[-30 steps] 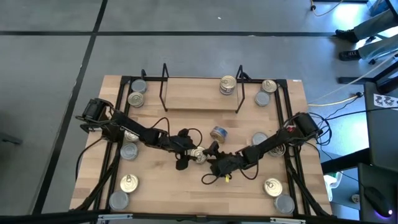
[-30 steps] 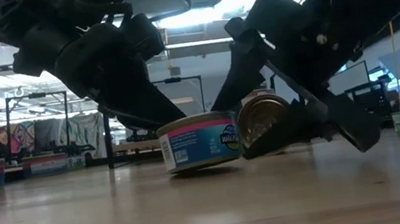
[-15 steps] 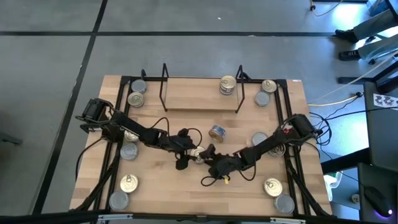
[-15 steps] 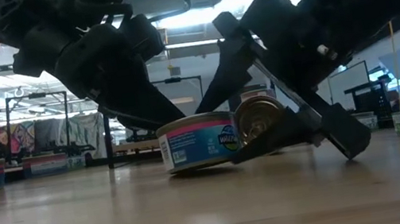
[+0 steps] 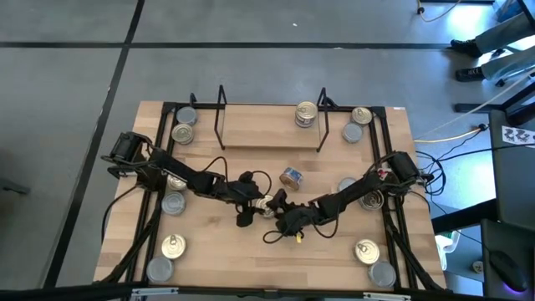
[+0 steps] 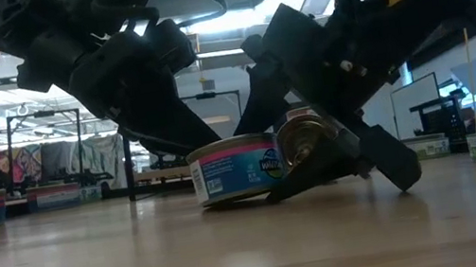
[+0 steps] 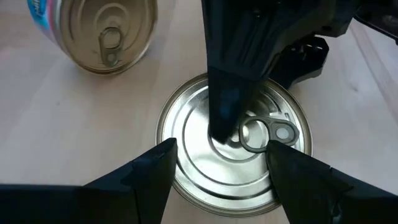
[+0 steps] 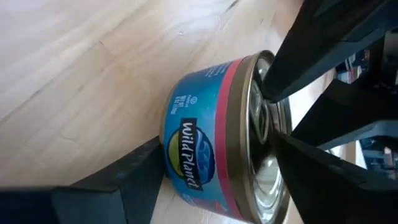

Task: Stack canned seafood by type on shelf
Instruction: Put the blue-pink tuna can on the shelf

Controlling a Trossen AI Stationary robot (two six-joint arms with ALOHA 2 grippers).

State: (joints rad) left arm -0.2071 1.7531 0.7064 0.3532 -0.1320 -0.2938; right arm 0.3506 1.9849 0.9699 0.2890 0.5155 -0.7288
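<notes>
Trouble brewing mid-table: left gripper (image 7: 219, 163) gapes wide over the Wild Planet tin (image 8: 214, 146) while right gripper (image 8: 214, 180) loosely straddles it top-to-bottom, so colliding fingers could knock it rolling.

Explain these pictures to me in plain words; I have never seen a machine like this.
Two dark robot arms work at a wooden table. One picture looks straight down, one looks level across the tabletop, and two come from cameras on the arms' wrists. Small round seafood tins lie scattered about; two tins stand stacked on the wire shelf at the far edge. In the middle, both hands meet at a blue-labelled tin. The left hand hangs open over its lid. The right hand has one finger under its base and one across the lid, so it straddles the tin. Another tin lies on its side nearby.
</notes>
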